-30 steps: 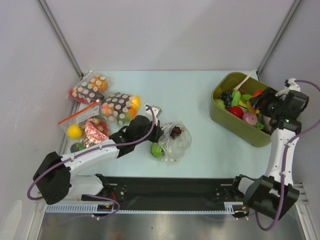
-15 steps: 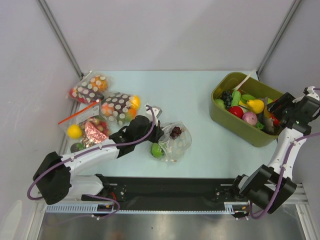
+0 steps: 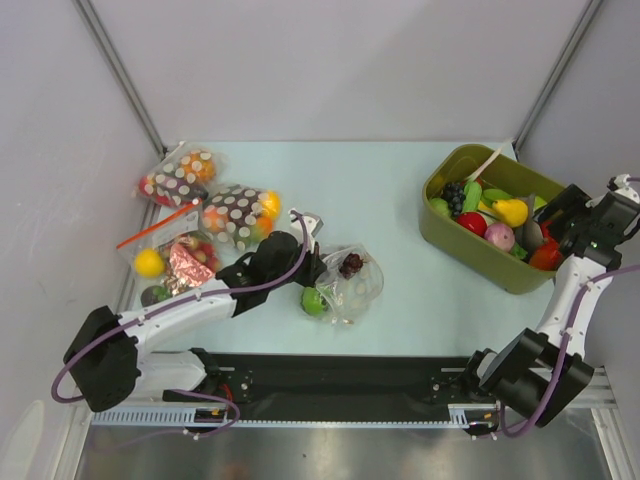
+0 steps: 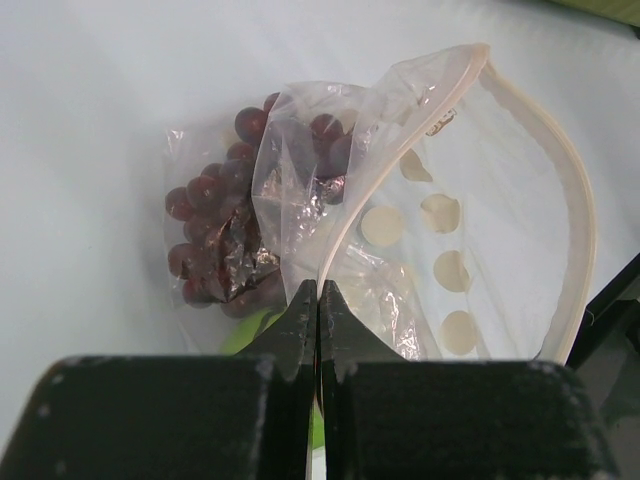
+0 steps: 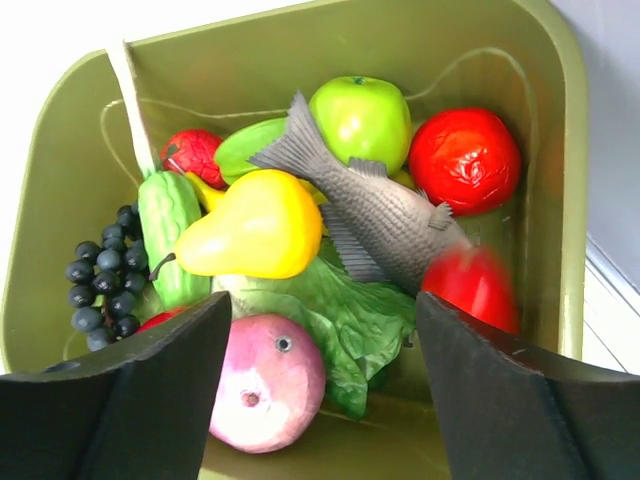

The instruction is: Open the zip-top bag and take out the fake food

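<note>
The clear zip-top bag (image 3: 353,283) lies mid-table with its mouth open; its cream rim (image 4: 575,190) forms a wide loop. Inside are a dark purple grape bunch (image 4: 215,240) and a green round fruit (image 3: 314,300), which also shows in the left wrist view (image 4: 250,330). My left gripper (image 3: 318,268) is shut on the bag's rim (image 4: 319,290). My right gripper (image 3: 562,225) is open and empty above the olive bin (image 3: 470,252). A yellow pear (image 5: 250,225) lies in the bin. A red piece (image 5: 470,285) by the right finger looks blurred.
The bin (image 5: 60,180) also holds a grey fish (image 5: 380,215), a green apple (image 5: 360,115), a red tomato (image 5: 465,160), a pink fruit (image 5: 270,385), lettuce and black grapes. Brown dotted bags (image 3: 238,215) and a red-zip bag (image 3: 170,255) lie at the left.
My right gripper has drawn back to the right from over the bin's middle. The yellow pear, fish and a red piece now show in the bin. The left arm has not moved.
</note>
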Robot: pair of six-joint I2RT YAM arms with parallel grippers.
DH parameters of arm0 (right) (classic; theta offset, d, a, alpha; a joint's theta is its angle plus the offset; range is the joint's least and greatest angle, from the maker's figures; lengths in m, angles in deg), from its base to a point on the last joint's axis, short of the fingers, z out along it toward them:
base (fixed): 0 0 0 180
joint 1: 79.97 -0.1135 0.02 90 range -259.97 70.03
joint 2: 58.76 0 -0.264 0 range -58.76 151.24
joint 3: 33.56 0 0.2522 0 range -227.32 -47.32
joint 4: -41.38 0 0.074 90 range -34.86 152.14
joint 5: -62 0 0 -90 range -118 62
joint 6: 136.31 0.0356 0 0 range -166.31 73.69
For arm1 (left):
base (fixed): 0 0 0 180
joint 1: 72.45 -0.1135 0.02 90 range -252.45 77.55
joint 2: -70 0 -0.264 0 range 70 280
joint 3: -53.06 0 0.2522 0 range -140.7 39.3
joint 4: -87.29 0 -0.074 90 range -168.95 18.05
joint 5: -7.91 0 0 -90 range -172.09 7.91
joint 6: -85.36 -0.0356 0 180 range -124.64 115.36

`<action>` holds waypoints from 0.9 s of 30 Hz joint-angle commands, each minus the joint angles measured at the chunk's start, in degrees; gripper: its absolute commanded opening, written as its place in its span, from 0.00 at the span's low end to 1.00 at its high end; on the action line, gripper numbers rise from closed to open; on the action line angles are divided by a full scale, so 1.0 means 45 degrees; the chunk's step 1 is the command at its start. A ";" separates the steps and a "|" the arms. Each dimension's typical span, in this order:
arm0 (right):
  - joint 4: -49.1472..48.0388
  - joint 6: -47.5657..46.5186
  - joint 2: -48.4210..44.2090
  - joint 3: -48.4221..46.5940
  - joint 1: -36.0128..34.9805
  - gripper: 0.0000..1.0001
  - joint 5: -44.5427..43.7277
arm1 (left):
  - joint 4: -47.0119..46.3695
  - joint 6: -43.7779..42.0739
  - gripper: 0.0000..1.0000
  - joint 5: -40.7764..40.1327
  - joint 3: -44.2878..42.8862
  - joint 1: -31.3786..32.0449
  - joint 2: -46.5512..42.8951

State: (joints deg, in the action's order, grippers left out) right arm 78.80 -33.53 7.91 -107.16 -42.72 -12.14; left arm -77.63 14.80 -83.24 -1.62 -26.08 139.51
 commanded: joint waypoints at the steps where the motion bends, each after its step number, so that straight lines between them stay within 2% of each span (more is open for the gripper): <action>1: -0.0492 -0.0046 -0.1218 -0.0044 -0.0308 0.78 0.0127 | 0.0019 -0.0102 0.00 0.0099 -0.0104 -0.0011 -0.0584; 2: -0.0512 -0.0085 -0.1474 -0.0024 -0.0678 0.77 0.0303 | -0.0020 -0.0102 0.00 0.0118 -0.0066 -0.0011 -0.0604; 5: -0.0317 -0.0299 -0.2333 -0.0199 -0.3096 0.74 0.0188 | -0.0137 -0.0102 0.00 0.0157 -0.0104 -0.0011 -0.0604; 6: -0.0046 -0.0455 -0.2433 -0.0335 -0.4631 0.70 0.0129 | -0.0138 -0.0102 0.01 0.0157 -0.0124 -0.0011 -0.0585; 9: 0.0249 -0.0456 -0.2726 -0.0356 -0.6651 0.55 0.0614 | -0.0118 -0.0082 0.00 0.0157 -0.0202 -0.0011 -0.0545; 12: 0.0036 -0.0241 -0.2902 0.0053 -0.9013 0.47 0.2156 | -0.0138 -0.0082 0.00 0.0157 -0.0182 -0.0011 -0.0546; 13: 0.0016 -0.0145 -0.2883 0.0170 -1.0259 0.45 0.2508 | -0.0118 -0.0082 0.00 0.0157 -0.0182 -0.0011 -0.0507; 16: -0.0024 -0.0318 -0.2747 0.0678 -1.2119 0.39 0.2687 | -0.0118 -0.0082 0.00 0.0158 -0.0221 -0.0011 -0.0468; 20: -0.0237 -0.0261 -0.2045 0.1283 -1.5144 0.31 0.2259 | -0.0216 0.0015 0.00 0.0528 -0.0221 -0.0011 -0.0351; 24: -0.0472 -0.0358 -0.1049 0.1421 -1.7335 0.30 0.0718 | -0.0255 0.0055 0.00 0.0645 -0.0241 -0.0011 -0.0350; 27: -0.0610 -0.0223 -0.0170 0.1421 -1.7887 0.30 -0.0122 | -0.0196 0.0055 0.00 0.0665 -0.0221 -0.0011 -0.0428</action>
State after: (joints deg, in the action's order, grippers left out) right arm 78.65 -34.43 5.33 -100.60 -121.16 -6.91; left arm -77.50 14.83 -81.49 -1.62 -26.10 138.48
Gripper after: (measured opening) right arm 0.302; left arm 0.008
